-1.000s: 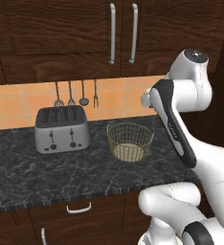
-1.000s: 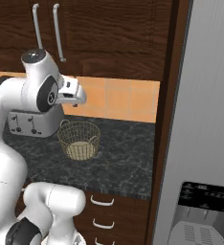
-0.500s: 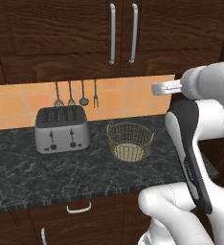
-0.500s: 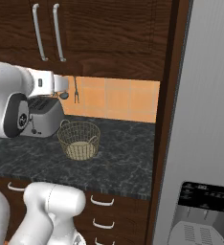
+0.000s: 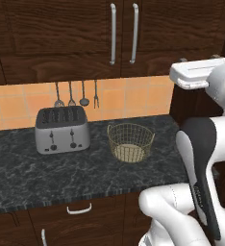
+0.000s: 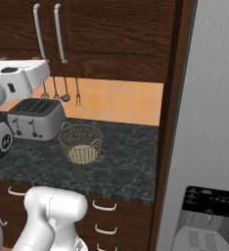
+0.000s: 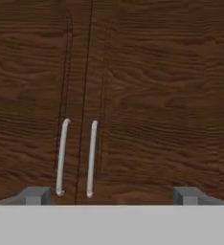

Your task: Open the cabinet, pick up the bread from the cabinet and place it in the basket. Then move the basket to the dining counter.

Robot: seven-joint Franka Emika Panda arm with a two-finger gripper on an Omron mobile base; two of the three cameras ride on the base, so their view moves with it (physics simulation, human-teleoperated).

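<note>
- Straight ahead of my hand, the cabinet (image 7: 133,95) has both doors closed, and its two long silver handles (image 7: 91,158) stand upright side by side at the centre seam, long axis vertical.
- From my pincer (image 7: 111,194), those handles lie left of the midpoint between my fingertips and well apart from them, so I judge I must shift left and move in before I can close on one bar.
- My pincer stands wide apart and holds nothing; one fingertip (image 7: 36,195) shows low at each side of the hand view.
- I cannot see the bread; I judge it is behind the closed doors.
- Below the cabinet, the basket (image 5: 130,142) sits open-topped on the black granite surface (image 5: 61,173), just right of the toaster (image 5: 61,129).
- Above the toaster, utensils (image 5: 77,94) hang on the orange tiled wall.
</note>
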